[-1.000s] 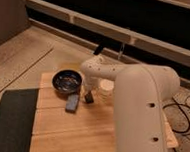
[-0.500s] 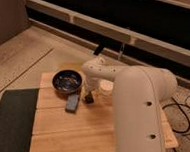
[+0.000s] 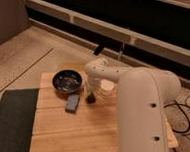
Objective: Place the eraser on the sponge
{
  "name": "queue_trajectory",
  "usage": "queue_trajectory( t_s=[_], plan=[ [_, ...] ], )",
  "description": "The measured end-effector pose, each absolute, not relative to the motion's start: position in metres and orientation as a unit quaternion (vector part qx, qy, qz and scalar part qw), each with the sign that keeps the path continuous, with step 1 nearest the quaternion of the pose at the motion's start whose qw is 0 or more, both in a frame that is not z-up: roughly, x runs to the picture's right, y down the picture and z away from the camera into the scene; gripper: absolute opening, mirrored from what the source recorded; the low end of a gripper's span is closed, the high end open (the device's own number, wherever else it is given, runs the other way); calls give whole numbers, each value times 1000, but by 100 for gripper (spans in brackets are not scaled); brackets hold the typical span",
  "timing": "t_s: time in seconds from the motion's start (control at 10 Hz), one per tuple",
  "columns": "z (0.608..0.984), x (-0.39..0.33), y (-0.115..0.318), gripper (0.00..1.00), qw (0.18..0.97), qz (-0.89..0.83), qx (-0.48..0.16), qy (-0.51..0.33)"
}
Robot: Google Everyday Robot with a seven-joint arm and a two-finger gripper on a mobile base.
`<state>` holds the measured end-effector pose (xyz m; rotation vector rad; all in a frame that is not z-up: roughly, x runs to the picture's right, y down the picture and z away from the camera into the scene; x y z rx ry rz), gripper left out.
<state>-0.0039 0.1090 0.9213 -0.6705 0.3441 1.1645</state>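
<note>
Looking down at a small wooden table (image 3: 83,134) on a speckled floor (image 3: 24,59), w/ a large white robot arm (image 3: 140,109) filling the right side of the view. The arm bends in from the lower right and reaches left over the tabletop. Its gripper (image 3: 91,95) points down near the table's middle, just right of the sponge and just below-right of a bowl. Whether the gripper is open or closed can't be told; it shows only as a small dark tip under the white wrist.

The sponge (image 3: 72,102) is a flat blue-grey rectangular pad lying on the wood, left of the gripper and just in front of the bowl, nothing on top of it. A small black shape at the gripper's tip looks like the eraser (image 3: 91,99). It sits close beside the sponge's upper right corner, apart from it. Unclear: whether it's gripped or resting on the wood.

The bowl (image 3: 68,81) is round and dark w/ a bluish inside, upright near the table's back-left. A dark mat (image 3: 11,121) lies on the floor left of the table. Cables (image 3: 183,116) trail on the floor at right.
</note>
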Motion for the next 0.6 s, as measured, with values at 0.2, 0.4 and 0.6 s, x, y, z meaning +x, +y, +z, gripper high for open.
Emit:
queue_trajectory(
  t_s=[0.2,0.4,0.6],
  plan=[
    [900,11,119,0,747,546,-317,208],
    [881,16,116,0,739,551,-307,237],
    [866,3,105,0,749,545,-291,240]
  ],
)
